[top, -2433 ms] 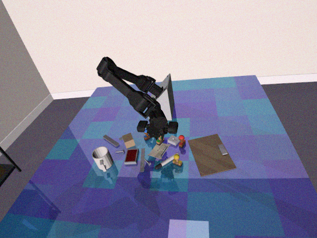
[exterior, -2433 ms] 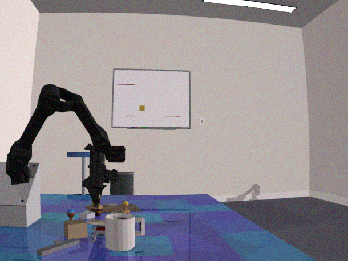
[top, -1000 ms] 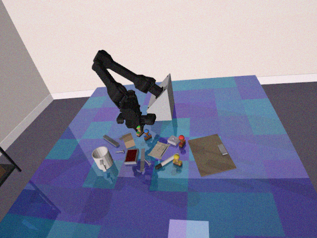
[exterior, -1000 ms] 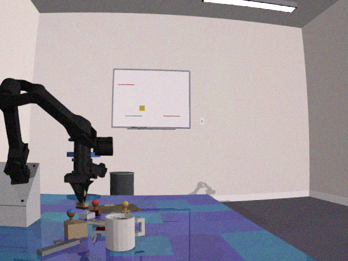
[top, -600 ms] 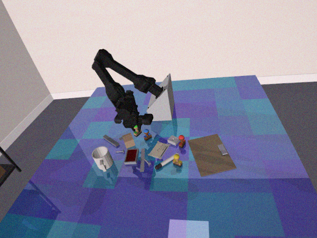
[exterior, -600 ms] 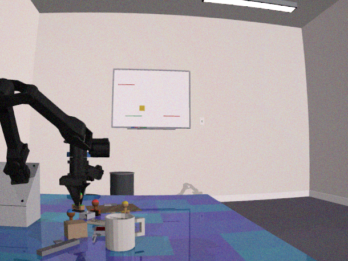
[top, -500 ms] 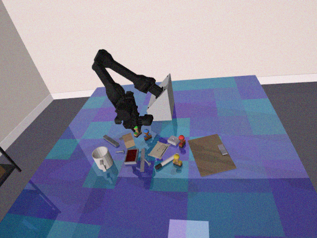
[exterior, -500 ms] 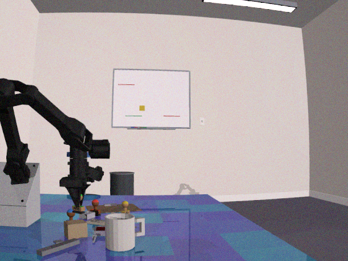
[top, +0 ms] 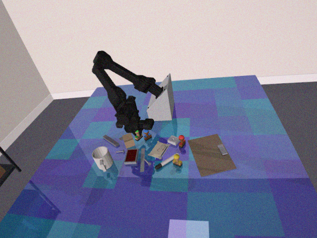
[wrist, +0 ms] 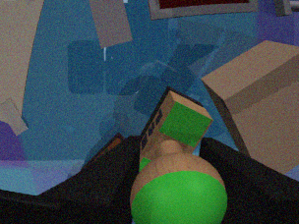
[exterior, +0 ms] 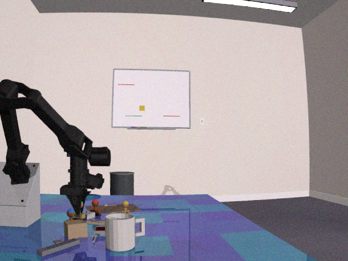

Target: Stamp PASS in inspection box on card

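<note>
The gripper (top: 136,132) (exterior: 79,213) (wrist: 169,147) points down and is closed around a wooden stamp with a green knob (top: 138,135) (exterior: 82,204) (wrist: 179,198); whether the stamp's foot touches the counter (top: 234,205) (exterior: 208,233) (wrist: 54,108) I cannot tell. Just beside the gripper stand a blue-knobbed stamp (top: 147,135) (exterior: 70,214) and a small cardboard box (top: 129,140) (exterior: 75,229) (wrist: 266,98).

A little farther from the gripper, the red ink pad (top: 131,156) (exterior: 100,228) (wrist: 202,4) sits outward from the robot's base, with a flat metal strip (top: 142,159) (wrist: 112,22) next to it. The card (top: 159,150) (wrist: 17,59) lies toward the gripper's left, and past it are a small white block (top: 173,140) (exterior: 90,215) and a red-knobbed stamp (top: 182,141) (exterior: 95,206).

Farther out lie a white marker (top: 167,161) and a yellow-knobbed stamp (top: 177,160) (exterior: 125,206), while a white mug (top: 102,158) (exterior: 120,232) stands outward to the gripper's right. Well apart, on the left, is a brown board (top: 211,156) (exterior: 114,208).
</note>
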